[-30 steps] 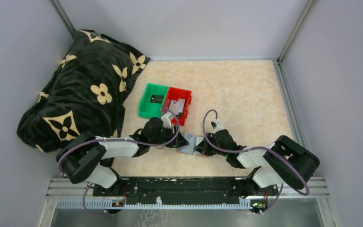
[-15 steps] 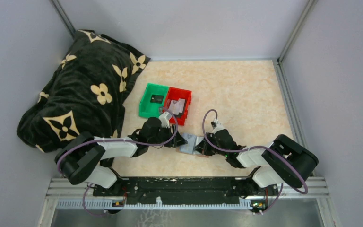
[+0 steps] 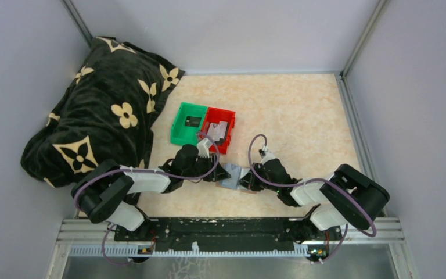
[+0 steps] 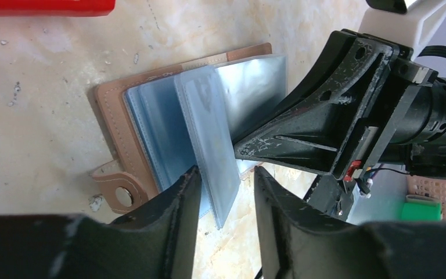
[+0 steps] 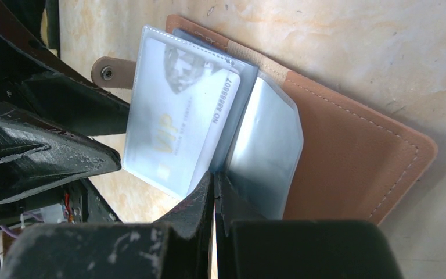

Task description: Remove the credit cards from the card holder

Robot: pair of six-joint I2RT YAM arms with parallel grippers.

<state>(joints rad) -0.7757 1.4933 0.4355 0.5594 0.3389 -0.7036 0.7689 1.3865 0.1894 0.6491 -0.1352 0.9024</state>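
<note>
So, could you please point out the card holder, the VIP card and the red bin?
card holder [image 5: 354, 145]: right wrist view, tan leather cover.
VIP card [image 5: 177, 125]: right wrist view, printed face.
red bin [image 3: 232, 131]: top view, right wall.

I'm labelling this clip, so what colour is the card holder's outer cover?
The card holder is tan-brown with pale stitching, clearest in the right wrist view.

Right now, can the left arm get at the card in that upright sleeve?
Probably yes: the open left gripper straddles the sleeve with the card inside, and nothing lies between them. The shut right gripper rests close beside, on the holder.
</note>
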